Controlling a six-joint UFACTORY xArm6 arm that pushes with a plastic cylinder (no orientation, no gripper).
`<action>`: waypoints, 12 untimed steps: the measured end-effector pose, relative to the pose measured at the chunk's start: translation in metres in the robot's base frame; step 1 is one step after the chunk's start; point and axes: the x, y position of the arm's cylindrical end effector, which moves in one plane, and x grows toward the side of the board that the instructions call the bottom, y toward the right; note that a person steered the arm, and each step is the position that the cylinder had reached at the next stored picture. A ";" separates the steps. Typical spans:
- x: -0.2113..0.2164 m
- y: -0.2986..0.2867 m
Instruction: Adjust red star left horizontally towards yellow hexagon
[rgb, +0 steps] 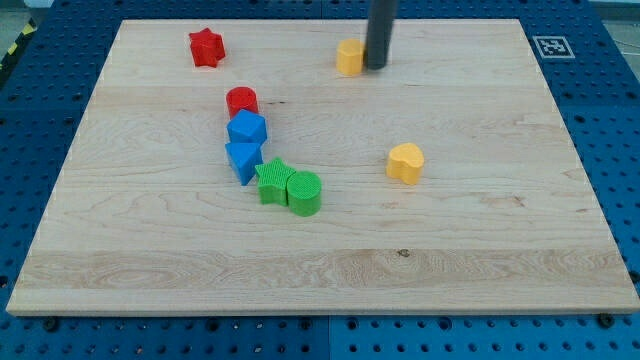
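The red star (206, 47) lies near the board's top left. The yellow hexagon (350, 57) lies near the top middle, well to the right of the star. My dark rod comes down from the view's top, and my tip (376, 67) rests on the board right against the hexagon's right side. The tip is far to the right of the red star.
A red cylinder (241, 101), a blue hexagon (247, 129), a blue triangle (243, 159), a green star (273, 181) and a green cylinder (305, 192) form a chain left of centre. A yellow heart (405, 162) lies right of centre. The wooden board (500, 260) sits on a blue pegboard.
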 end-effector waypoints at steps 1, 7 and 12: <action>0.002 -0.003; 0.022 -0.112; 0.053 -0.172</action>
